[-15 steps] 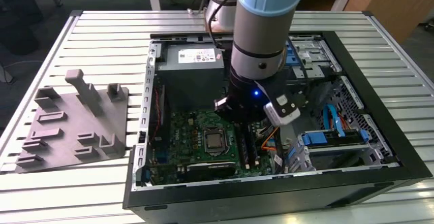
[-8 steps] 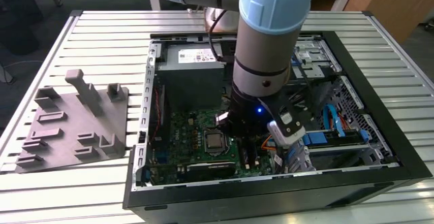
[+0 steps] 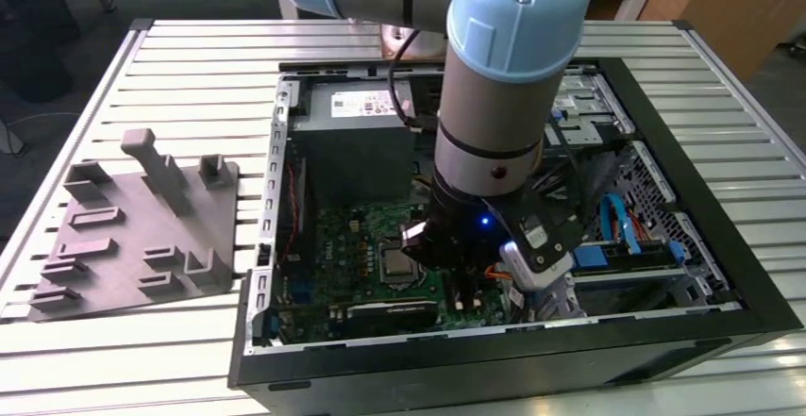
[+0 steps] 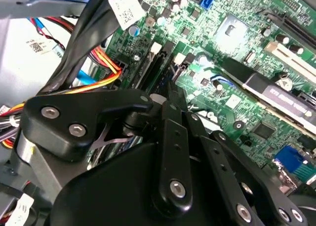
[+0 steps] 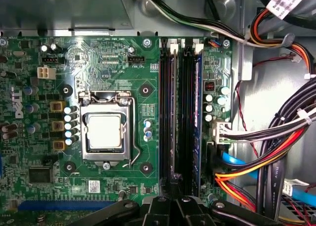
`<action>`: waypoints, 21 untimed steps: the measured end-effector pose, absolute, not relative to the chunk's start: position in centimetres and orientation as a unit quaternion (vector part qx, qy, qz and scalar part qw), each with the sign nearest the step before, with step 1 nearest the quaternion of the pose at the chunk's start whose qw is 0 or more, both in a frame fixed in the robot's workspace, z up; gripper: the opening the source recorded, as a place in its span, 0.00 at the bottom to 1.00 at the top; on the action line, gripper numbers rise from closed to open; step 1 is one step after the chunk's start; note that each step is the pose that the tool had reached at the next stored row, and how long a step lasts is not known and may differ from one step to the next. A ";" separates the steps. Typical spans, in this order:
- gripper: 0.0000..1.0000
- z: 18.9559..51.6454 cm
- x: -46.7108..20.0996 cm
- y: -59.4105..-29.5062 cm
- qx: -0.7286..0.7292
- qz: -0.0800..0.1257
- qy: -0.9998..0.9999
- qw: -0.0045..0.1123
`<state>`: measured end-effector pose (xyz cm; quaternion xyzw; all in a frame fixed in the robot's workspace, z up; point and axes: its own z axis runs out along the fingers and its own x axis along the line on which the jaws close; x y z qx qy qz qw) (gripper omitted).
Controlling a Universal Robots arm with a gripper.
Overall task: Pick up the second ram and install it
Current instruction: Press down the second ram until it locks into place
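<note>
The counter [image 3: 189, 58] looks like pale slatted metal with a dull sheen. On it, toward the exterior view's left, lies a matt grey plastic plate [image 3: 139, 237]. The computer case [image 3: 705, 274] is black-painted outside and bare grey sheet metal inside. The arm [image 3: 497, 76] has smooth light-blue plastic caps and a satin silver tube. The pincer [image 4: 170, 100] is matt black with bright metal screws. The circuit board [image 5: 113, 58] is glossy green, its processor [image 5: 103, 132] dull silver metal.

Cable bundle [image 5: 276, 142] crowding one side of the memory slots [image 5: 180, 112], bare motherboard [image 5: 113, 58] on the other.
</note>
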<state>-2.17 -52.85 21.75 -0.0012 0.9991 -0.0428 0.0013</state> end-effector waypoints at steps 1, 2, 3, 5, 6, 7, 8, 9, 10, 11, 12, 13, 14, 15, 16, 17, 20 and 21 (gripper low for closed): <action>0.10 21.7 -2.2 -52.9 -0.001 -0.043 0.999 0.001; 0.10 21.5 -2.1 -52.9 -0.001 -0.043 0.999 0.001; 0.10 21.4 -2.1 -52.9 -0.001 -0.044 0.999 0.001; 0.10 21.4 -2.1 -52.9 -0.001 -0.043 0.999 0.001; 0.10 21.4 -2.1 -52.9 -0.001 -0.043 0.999 0.001; 0.10 21.5 -2.1 -52.8 -0.001 -0.043 0.999 0.001; 0.10 21.7 -2.1 -52.8 -0.001 -0.042 0.999 0.001; 0.10 21.9 -2.1 -52.8 -0.001 -0.041 0.999 0.001; 0.10 22.0 -2.1 -52.8 -0.001 -0.041 0.999 0.001; 0.10 22.1 -2.1 -52.7 -0.001 -0.042 0.999 0.001; 0.10 22.1 -2.1 -52.5 -0.001 -0.042 0.999 0.001; 0.10 22.1 -2.1 -52.2 -0.001 -0.042 0.999 0.001; 0.10 22.1 -2.1 -51.9 -0.001 -0.043 0.999 0.001; 0.10 22.1 -2.1 -51.4 -0.001 -0.042 0.999 0.001; 0.10 22.1 -2.1 -51.1 -0.001 -0.043 0.999 0.001; 0.10 22.1 -2.1 -50.7 -0.001 -0.043 0.999 0.001; 0.10 22.1 -2.0 -49.8 -0.001 -0.043 0.999 0.001; 0.10 22.1 -1.9 -49.5 -0.001 -0.043 0.999 0.001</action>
